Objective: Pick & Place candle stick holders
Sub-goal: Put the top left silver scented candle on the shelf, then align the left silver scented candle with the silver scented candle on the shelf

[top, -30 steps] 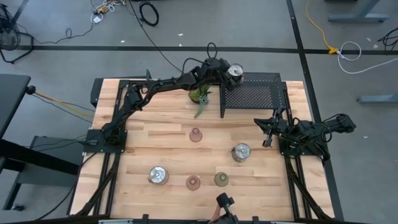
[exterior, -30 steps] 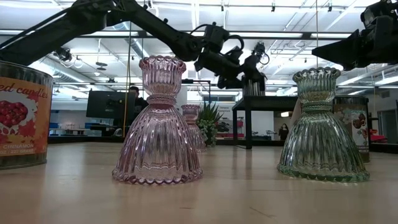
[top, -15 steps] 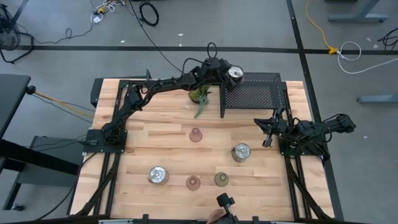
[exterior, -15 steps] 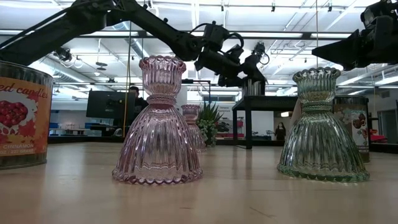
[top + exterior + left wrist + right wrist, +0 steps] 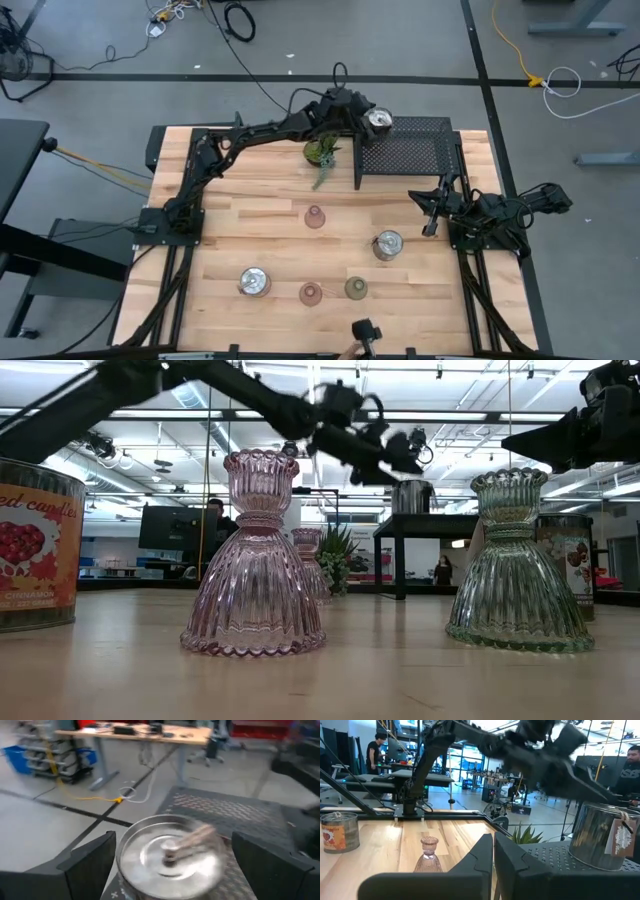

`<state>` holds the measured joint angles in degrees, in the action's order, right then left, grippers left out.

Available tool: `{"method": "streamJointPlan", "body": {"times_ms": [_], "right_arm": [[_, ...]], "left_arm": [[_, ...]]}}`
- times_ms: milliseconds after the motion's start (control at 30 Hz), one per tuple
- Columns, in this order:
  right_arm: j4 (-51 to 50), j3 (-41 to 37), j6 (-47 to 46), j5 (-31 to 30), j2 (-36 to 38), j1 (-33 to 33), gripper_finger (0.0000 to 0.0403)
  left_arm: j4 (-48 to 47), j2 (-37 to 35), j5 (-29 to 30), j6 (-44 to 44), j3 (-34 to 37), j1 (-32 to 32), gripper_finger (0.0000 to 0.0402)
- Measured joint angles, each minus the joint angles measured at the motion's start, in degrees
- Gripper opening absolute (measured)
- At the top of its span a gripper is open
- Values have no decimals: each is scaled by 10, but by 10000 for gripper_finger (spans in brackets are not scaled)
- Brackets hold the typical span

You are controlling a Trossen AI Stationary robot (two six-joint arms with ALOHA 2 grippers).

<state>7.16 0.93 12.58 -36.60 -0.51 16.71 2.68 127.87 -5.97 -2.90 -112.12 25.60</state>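
One silver candle holder (image 5: 378, 121) stands on its base on the black mesh rack (image 5: 410, 152); it also shows in the left wrist view (image 5: 170, 856). My left gripper (image 5: 367, 117) is open just above it, one finger on either side (image 5: 173, 842), touching nothing. Two more silver holders (image 5: 387, 245) (image 5: 254, 282) stand on the table. Two pink glass holders (image 5: 314, 216) (image 5: 310, 293) and an olive-green one (image 5: 356, 288) stand upright there too. My right gripper (image 5: 432, 215) is shut and empty at the table's right side.
A small green potted plant (image 5: 322, 155) stands just left of the rack, under my left arm. A person's hand with a dark thing reaches in at the near edge. Bare wood lies between the holders in the table's middle and on its left.
My left gripper has risen off the silver holder on the rack and drawn a little toward the table's far left. The holder stays standing on the rack's top.
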Motion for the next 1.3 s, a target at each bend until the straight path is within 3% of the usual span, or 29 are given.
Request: {"method": "streamJointPlan", "body": {"times_ms": [167,267,367,500,567,633,767,933,1033,1167,1300], "right_arm": [[0,0,0,0,0,0,18],[0,0,0,0,0,0,18],[0,0,0,0,0,0,18],[0,0,0,0,0,0,18],[0,0,0,0,0,0,18],[0,0,0,0,0,0,18],[0,0,0,0,0,0,18],[0,0,0,0,0,0,18],[0,0,0,0,0,0,18],[-1,0,0,0,0,0,18],[-1,0,0,0,0,0,18]], "left_arm": [[-193,-89,-37,-53,0,-22,397],[-297,-149,7,-101,0,-51,397],[-357,-207,54,-103,0,-83,397],[-452,-260,39,-95,2,-132,397],[-469,-284,35,-76,40,-158,397],[-444,-321,39,-47,118,-184,397],[-299,-423,98,18,326,-238,397],[-153,-574,287,114,569,-339,397],[-74,-664,362,170,690,-423,397],[67,-731,429,160,813,-536,397],[145,-753,520,127,881,-600,397]]}}
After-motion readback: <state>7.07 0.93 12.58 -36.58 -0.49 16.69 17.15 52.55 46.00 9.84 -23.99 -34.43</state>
